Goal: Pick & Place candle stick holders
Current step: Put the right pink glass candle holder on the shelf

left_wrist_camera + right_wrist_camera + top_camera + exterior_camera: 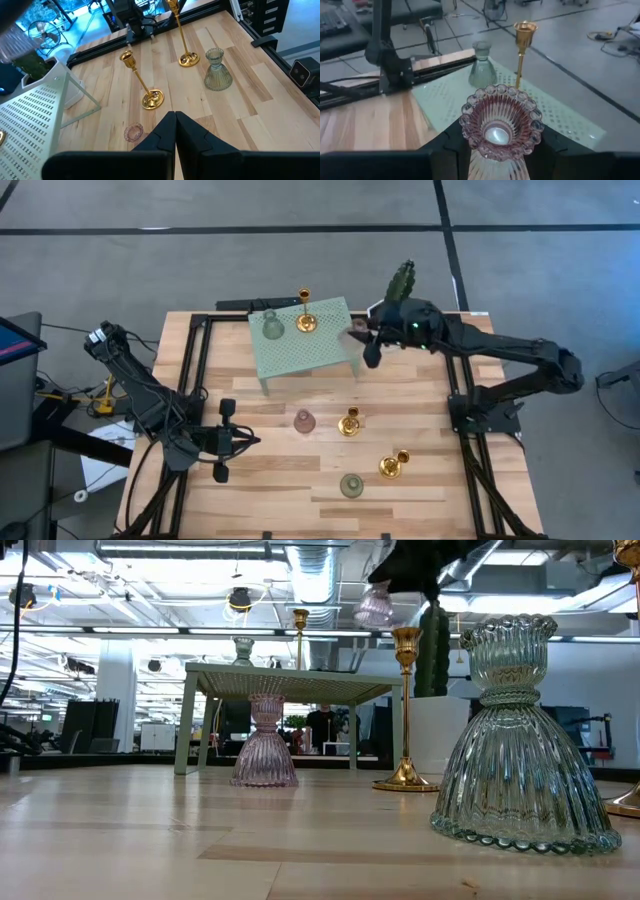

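A translucent pink candle stick holder is up in the air by the right edge of the pale green perforated stand, with my right gripper shut on it. The stand's top carries a grey-green holder and a gold one, both on their round bases. A pink holder, two gold ones and a grey-green one stand upright on the wooden table. My left gripper waits shut at the table's left. My right gripper pinches the pink holder between its two fingers, one on each side of the ribbed body below the scalloped rim. The fingers come nearly level from the table's right side. The holder sits upright, rim up, lifted clear of table and stand.
A white pot with a cactus stands at the far edge behind my right gripper. Black frame rails run along the table's left and right sides. Bare wood lies between the stand and the standing holders.
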